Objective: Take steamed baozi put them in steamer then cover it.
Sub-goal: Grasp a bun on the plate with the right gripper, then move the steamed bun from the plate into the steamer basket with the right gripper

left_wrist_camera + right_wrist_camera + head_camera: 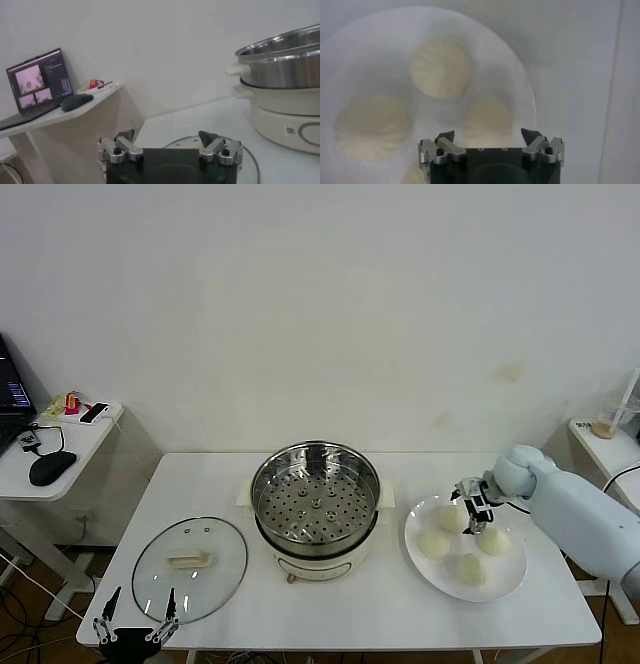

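Observation:
The steamer (316,494), a shiny steel pot with a perforated tray on a white base, stands uncovered at the table's centre; it also shows in the left wrist view (282,65). The glass cover (190,569) with its cream bar handle lies flat to the steamer's left. Several cream-white baozi (432,544) sit on a white plate (415,569) on the right. My right gripper (474,506) hovers open just above the plate's far baozi (451,518). In the right wrist view its open jaws (488,136) frame a baozi (487,117). My left gripper (135,624) is open by the cover's near edge (250,157).
A side table (70,434) to the left holds a laptop (37,80), a dark mouse (75,101) and small items. Another small table (605,439) stands at the far right. The white wall is behind the table.

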